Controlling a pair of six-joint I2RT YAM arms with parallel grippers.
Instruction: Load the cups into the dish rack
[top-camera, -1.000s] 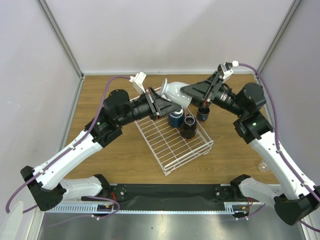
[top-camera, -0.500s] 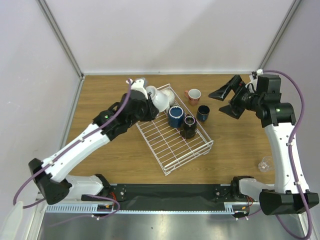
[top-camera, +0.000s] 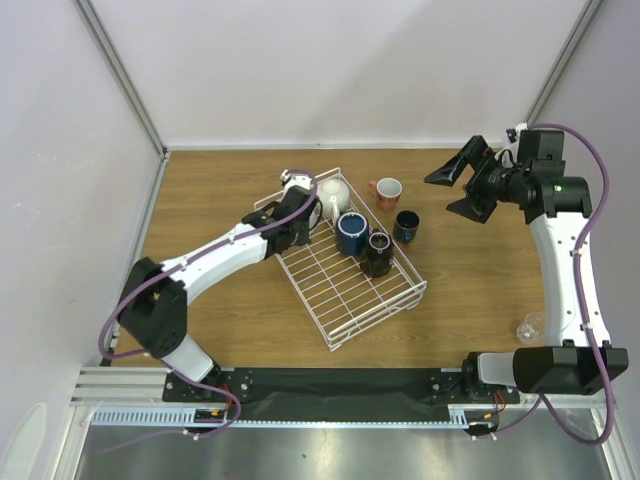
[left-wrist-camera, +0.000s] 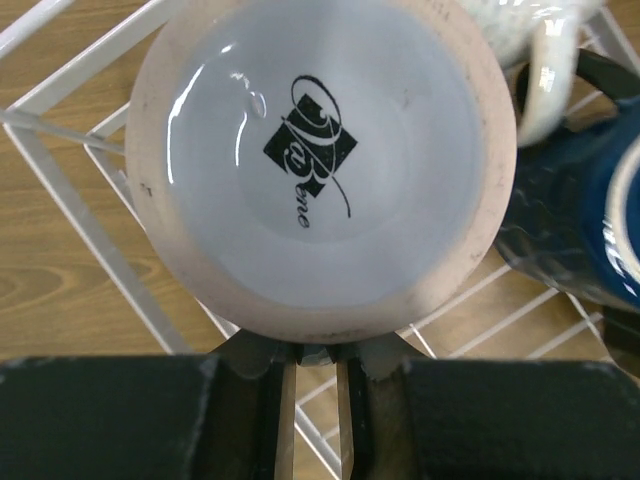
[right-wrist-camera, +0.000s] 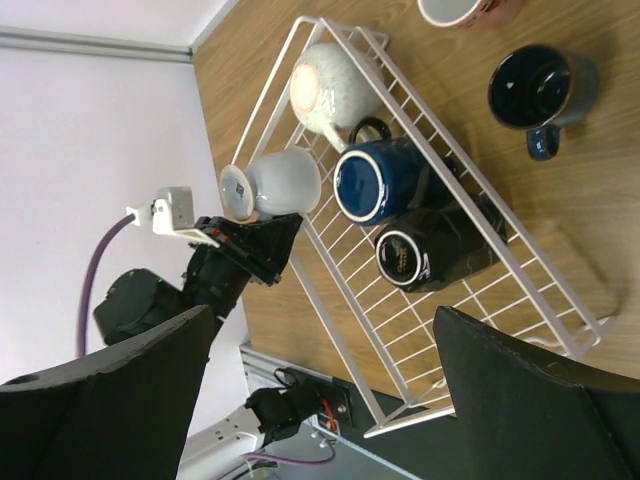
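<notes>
Well: left tool (left-wrist-camera: 317, 365) pinched narrow on edge of cream-white mug (left-wrist-camera: 320, 160), mug's stamped base turned toward tool. Mug over far-left corner of dish rack (top-camera: 340, 285), just beside speckled pale mug (top-camera: 335, 192) and navy blue mug (top-camera: 350, 232). Black mug (top-camera: 377, 252) next along in rack. Right tool (top-camera: 452, 194) spread wide, raised, well apart from rack. Salmon-pink mug (top-camera: 386, 191) and dark navy mug (top-camera: 406, 226) on counter (top-camera: 480, 280), between rack and right tool.

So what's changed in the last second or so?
The right arm opened its jaws wider and swung back to the right. The left arm brought the white mug lower over the rack's far corner, jaws gripping it throughout. The other mugs haven't moved.
</notes>
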